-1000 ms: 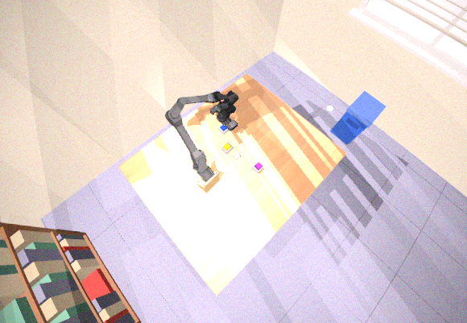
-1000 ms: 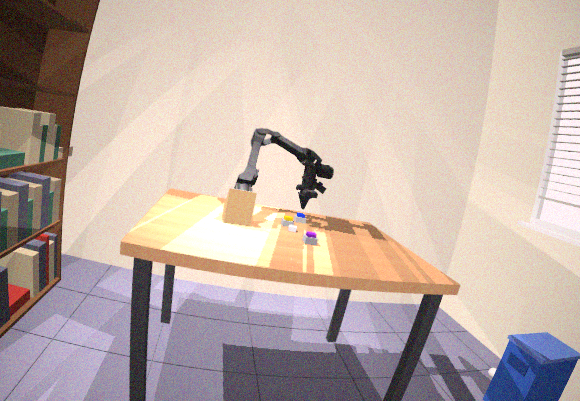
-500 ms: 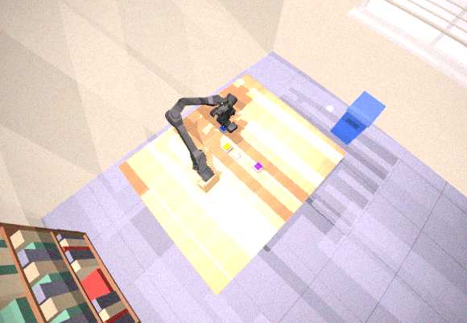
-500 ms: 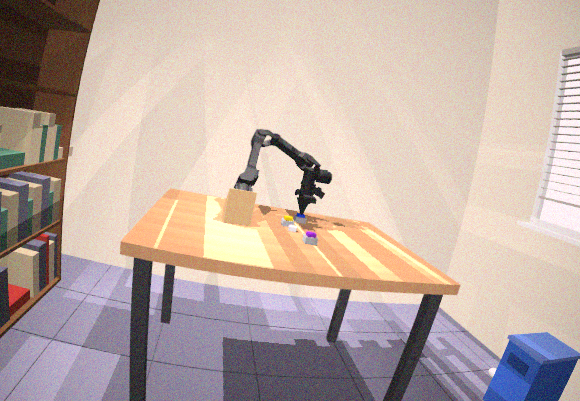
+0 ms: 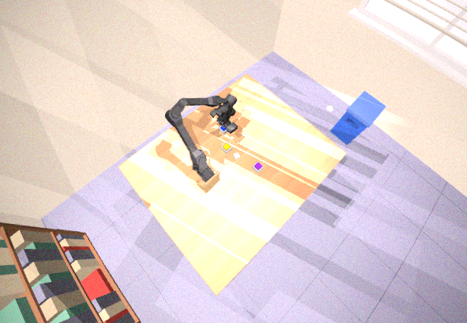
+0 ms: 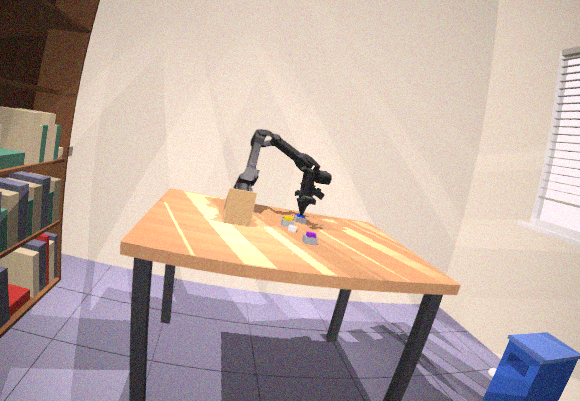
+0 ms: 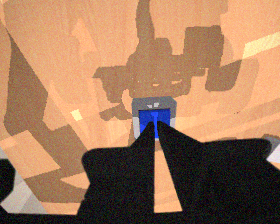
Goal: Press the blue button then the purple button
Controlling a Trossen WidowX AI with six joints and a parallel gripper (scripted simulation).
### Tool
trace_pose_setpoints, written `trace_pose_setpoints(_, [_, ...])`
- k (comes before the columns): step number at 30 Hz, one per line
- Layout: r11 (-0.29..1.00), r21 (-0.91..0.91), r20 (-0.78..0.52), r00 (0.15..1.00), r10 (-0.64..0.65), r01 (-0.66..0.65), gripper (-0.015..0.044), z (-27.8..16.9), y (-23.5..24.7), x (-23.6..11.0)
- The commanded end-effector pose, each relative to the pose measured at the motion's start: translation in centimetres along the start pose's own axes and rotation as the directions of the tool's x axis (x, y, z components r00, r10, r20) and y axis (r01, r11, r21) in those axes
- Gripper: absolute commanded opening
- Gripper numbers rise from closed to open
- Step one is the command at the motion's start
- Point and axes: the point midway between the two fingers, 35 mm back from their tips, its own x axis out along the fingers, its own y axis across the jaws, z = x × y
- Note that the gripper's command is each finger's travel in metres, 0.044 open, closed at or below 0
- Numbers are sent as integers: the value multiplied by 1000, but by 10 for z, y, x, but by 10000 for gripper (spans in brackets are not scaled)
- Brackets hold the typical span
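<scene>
My gripper (image 5: 224, 126) (image 6: 301, 214) (image 7: 154, 125) is shut with nothing between its fingers. It points down, and its tips are on the blue button (image 5: 222, 129) (image 6: 300, 219) (image 7: 147, 116), over the near part of its cap in the wrist view. The cap looks sunk low in its grey housing; the exact depth is hard to tell. The purple button (image 5: 258, 167) (image 6: 311, 235) stands well away from the gripper, with its cap raised above its grey housing. It is not seen in the wrist view.
A yellow button (image 5: 226, 147) (image 6: 288, 219) stands near the blue one. A small white block (image 5: 237, 155) (image 6: 292, 228) (image 7: 278, 152) lies between the yellow and purple buttons. The arm's wooden base block (image 5: 208, 183) (image 6: 240, 207) stands on the table (image 5: 225, 254) (image 6: 200, 245).
</scene>
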Motion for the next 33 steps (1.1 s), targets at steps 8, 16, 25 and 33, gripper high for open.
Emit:
trace_pose_setpoints(8, [1000,2,-4,1000,-4,4,20,0,0,-30])
trace_pose_setpoints(16, [1000,4,-4,1000,-8,8,20,1,-1,-84])
trace_pose_setpoints(25, [999,17,25,999,-30,29,20,18,-46,-99])
trace_pose_setpoints(33, [997,29,29,997,-73,73,20,23,-210,-110])
